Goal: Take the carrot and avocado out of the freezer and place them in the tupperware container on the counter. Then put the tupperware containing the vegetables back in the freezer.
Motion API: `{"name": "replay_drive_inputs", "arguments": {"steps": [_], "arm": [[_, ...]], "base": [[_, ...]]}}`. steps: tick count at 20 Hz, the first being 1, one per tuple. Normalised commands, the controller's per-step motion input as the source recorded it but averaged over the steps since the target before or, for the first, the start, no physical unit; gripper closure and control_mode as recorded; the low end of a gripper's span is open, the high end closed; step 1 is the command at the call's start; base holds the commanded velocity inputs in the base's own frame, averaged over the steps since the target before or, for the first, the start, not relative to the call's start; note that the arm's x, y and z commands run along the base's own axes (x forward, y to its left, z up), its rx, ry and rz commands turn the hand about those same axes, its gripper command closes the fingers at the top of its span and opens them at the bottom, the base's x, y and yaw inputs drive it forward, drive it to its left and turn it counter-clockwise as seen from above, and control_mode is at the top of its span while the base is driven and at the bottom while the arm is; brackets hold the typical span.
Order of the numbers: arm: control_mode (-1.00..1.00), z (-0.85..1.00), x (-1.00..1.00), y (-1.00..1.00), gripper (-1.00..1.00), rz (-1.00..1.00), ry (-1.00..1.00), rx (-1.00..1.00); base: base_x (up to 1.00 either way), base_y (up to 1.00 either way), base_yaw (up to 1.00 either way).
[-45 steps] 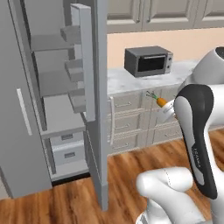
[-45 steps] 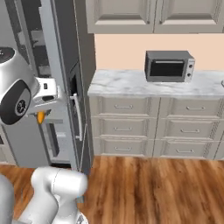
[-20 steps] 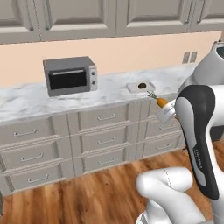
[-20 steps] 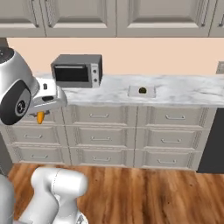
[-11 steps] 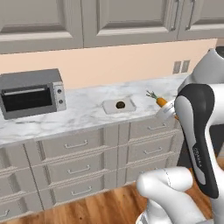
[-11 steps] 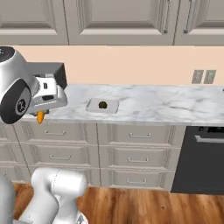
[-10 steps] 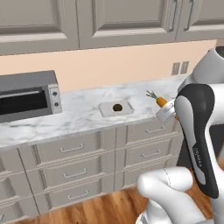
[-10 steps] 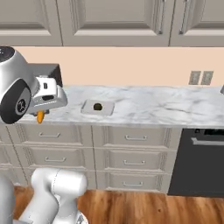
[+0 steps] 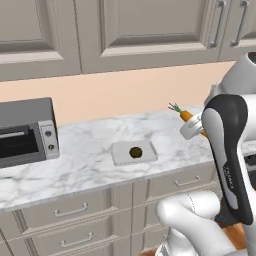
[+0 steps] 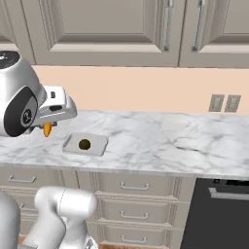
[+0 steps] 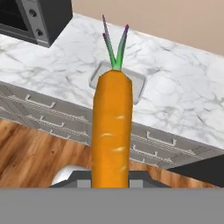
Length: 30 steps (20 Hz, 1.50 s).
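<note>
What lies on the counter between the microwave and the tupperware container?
Nothing: in the left base view, bare marble counter separates the microwave from the tupperware container.

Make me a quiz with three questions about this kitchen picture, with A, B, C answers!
1. Where is the avocado?
A. In the tupperware container on the counter
B. On the floor
C. On top of the microwave

2. What colour is the thing the gripper holds?
A. Blue
B. Orange
C. Pink

3. Is the carrot in the container yet?
A. Yes, it lies beside the avocado
B. Yes, it lies under the avocado
C. No, it is up in the air in the gripper

Answers:
1 is A: the dark lump sits inside the pale tray on the marble top.
2 is B: the hand view shows an orange carrot with green leaves.
3 is C: the gripper is shut on the carrot off to one side of the tray, above the counter.
</note>
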Motion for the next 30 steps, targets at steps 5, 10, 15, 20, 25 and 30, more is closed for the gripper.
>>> {"name": "replay_drive_inputs", "arguments": {"steps": [5,10,15,20,25,30], "arm": [[1.00,0.00,0.00,0.00,1.00,0.00,0.00,0.00],[1.00,0.00,0.00,0.00,1.00,0.00,0.00,0.00],[1.00,0.00,0.00,0.00,1.00,0.00,0.00,0.00],[-1.00,-0.18,0.21,0.00,1.00,0.04,0.07,0.00],[-1.00,-0.62,0.67,0.00,1.00,0.19,0.30,-0.05],[-1.00,-0.94,0.66,0.03,1.00,0.28,0.09,-0.13]], "base": [[0.48,0.11,0.26],[0.26,0.01,0.06],[0.16,-0.01,0.00],[0.17,0.00,0.00],[0.00,0.00,0.00],[0.00,0.00,0.00]]}}
